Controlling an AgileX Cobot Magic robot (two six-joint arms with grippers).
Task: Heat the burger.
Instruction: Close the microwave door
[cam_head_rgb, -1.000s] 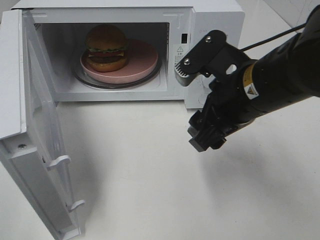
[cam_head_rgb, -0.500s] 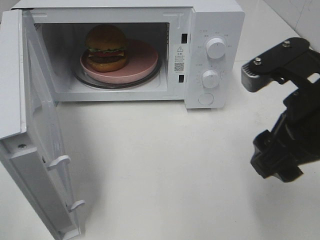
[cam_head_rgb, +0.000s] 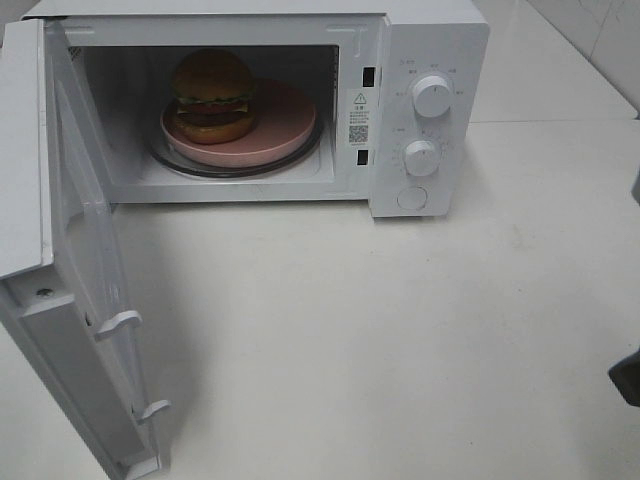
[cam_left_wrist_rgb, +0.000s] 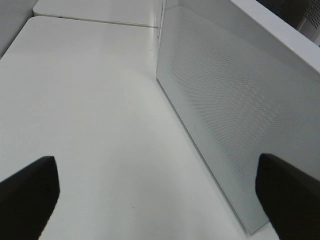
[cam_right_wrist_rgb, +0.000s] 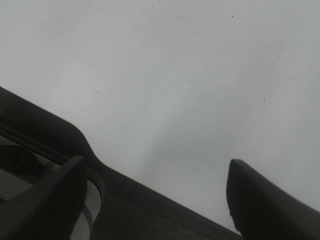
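One burger (cam_head_rgb: 212, 95) sits at nine o'clock on the pink plate (cam_head_rgb: 285, 125), inside the open microwave (cam_head_rgb: 460, 50) at twelve o'clock on the worktop (cam_head_rgb: 350, 330). The left fingers (cam_left_wrist_rgb: 30, 195) and right fingers (cam_right_wrist_rgb: 265, 200) are spread wide, holding nothing.

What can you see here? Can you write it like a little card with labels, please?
burger: sitting on the pink plate, toward its left side
pink plate: inside the microwave
door: swung wide open on the left
dials: upper dial and lower dial, both white, on the front panel
left gripper: open, holding nothing
right gripper: open, holding nothing, over the white table
left to do: probably shut the door, then turn a dial
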